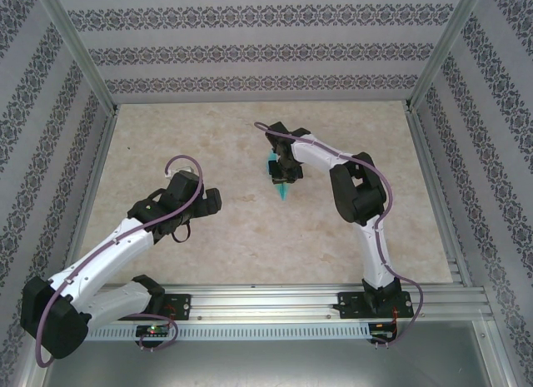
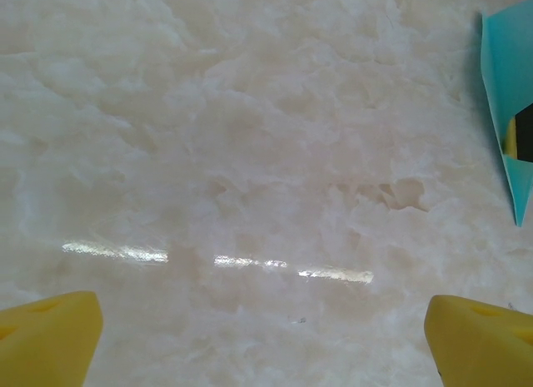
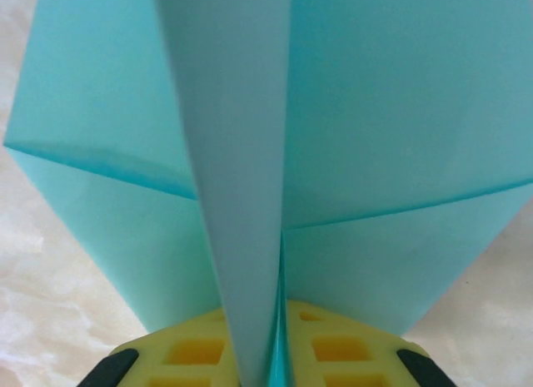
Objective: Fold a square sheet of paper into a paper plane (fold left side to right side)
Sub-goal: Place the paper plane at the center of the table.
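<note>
A: Teal paper plane (image 1: 281, 188), where is it?

B: Just right of centre in the top view, its pointed end toward the bottom of the frame, over the pale marbled table (image 1: 208, 146). The right gripper (image 3: 266, 349) is opening around its centre fold, a yellow pad on either side.

A: And the left gripper (image 2: 265, 337)?

B: Released. Its yellow fingers sit wide apart at the lower corners of its wrist view, above the table. The plane's tip shows at that view's right edge.
</note>
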### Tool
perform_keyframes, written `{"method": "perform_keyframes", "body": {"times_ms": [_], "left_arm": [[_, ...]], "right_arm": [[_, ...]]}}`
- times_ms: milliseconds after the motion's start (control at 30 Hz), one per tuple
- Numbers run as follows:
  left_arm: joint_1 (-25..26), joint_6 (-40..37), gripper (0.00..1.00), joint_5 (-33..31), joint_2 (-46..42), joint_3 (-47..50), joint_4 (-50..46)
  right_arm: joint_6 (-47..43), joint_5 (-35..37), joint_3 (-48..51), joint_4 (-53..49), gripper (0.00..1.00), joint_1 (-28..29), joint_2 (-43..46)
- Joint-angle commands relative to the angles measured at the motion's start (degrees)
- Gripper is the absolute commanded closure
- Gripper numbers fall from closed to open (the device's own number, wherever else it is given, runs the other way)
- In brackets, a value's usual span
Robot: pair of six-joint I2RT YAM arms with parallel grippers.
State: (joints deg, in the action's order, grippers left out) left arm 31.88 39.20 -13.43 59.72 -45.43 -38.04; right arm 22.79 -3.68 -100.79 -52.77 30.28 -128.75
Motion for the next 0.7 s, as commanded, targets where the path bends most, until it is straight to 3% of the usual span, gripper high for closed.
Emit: {"method": "perform_keyframes", "body": {"times_ms": [0, 667], "left_arm": [[-0.76, -1.22, 0.0, -0.13, 0.37, -1.19, -1.24], [-0.75, -1.09, 0.0, -0.21, 0.72, -1.61, -1.72]], "right_arm": [[0.58, -0.18, -1.38, -1.15, 0.82, 0.83, -1.42], [0.68, 2.24, -2.74, -3.64, 0.79, 1.84, 1.68]]}}
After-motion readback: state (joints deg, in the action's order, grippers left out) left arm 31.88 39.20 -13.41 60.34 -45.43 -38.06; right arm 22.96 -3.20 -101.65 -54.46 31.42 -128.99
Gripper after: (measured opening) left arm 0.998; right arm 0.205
